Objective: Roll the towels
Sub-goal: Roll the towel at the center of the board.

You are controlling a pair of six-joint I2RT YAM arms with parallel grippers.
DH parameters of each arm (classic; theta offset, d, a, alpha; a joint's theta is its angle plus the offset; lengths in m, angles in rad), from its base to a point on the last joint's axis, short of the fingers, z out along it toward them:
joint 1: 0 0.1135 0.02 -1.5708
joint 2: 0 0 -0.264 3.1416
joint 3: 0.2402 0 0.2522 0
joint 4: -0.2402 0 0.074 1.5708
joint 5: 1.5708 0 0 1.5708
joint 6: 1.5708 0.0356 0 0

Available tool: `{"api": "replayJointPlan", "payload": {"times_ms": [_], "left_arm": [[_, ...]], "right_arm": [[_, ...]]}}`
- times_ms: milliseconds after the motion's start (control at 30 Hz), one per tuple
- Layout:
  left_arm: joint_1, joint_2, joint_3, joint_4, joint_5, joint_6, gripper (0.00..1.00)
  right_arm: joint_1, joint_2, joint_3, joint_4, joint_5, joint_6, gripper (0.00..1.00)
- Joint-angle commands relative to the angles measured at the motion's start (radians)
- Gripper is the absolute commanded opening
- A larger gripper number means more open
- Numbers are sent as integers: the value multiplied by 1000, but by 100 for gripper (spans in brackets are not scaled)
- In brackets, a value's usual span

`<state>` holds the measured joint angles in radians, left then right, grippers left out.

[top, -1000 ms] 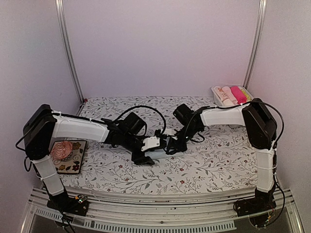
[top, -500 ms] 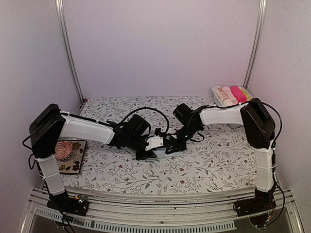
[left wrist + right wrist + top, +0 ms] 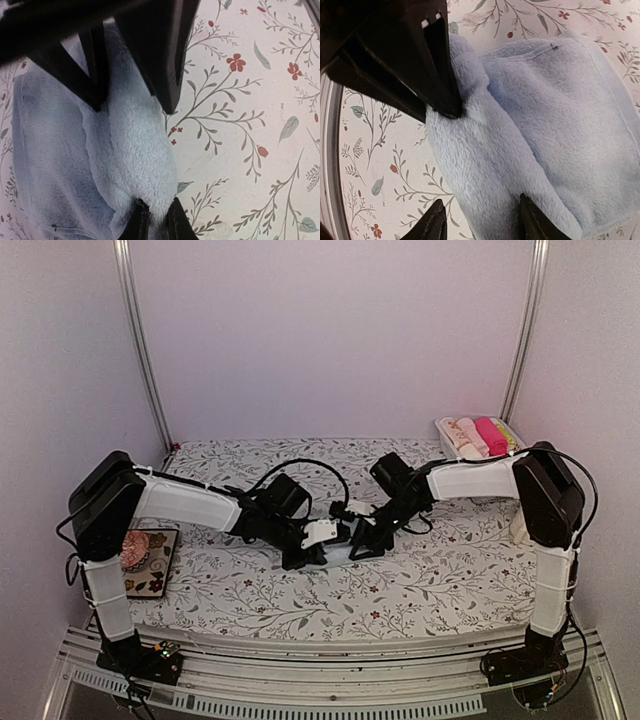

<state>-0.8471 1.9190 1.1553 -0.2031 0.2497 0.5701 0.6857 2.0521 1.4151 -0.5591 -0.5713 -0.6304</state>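
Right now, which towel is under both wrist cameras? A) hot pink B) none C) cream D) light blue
D: both wrist views show a fluffy light blue towel, partly folded over, lying on the flowered table cover.

No words, numbers, brand names or signs can be read in any view. A tiny dark mark on the hem of the light blue towel (image 3: 560, 115) is too small to make out.
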Motion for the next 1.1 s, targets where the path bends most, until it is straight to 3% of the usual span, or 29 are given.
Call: {"api": "replayJointPlan", "payload": {"times_ms": [0,200,333,533,733,1067], "left_arm": [[87,38,26,-130,127,-57,0],[151,138,129,-234,243,-69,3],[190,222,243,-323,329,-105,5],[230,329,383,-449,431,-140,7],[267,393,484,-543,536,-149,13],[309,484,562,-638,616,-187,14]], "right_arm": [[-40,-127,-116,73,67,-54,54],[-46,-217,-197,140,48,-101,59],[-41,-304,-326,271,37,-141,60],[23,-412,-495,499,169,-234,60],[85,-377,-518,638,301,-293,60],[141,-228,-455,747,454,-370,60]]}}
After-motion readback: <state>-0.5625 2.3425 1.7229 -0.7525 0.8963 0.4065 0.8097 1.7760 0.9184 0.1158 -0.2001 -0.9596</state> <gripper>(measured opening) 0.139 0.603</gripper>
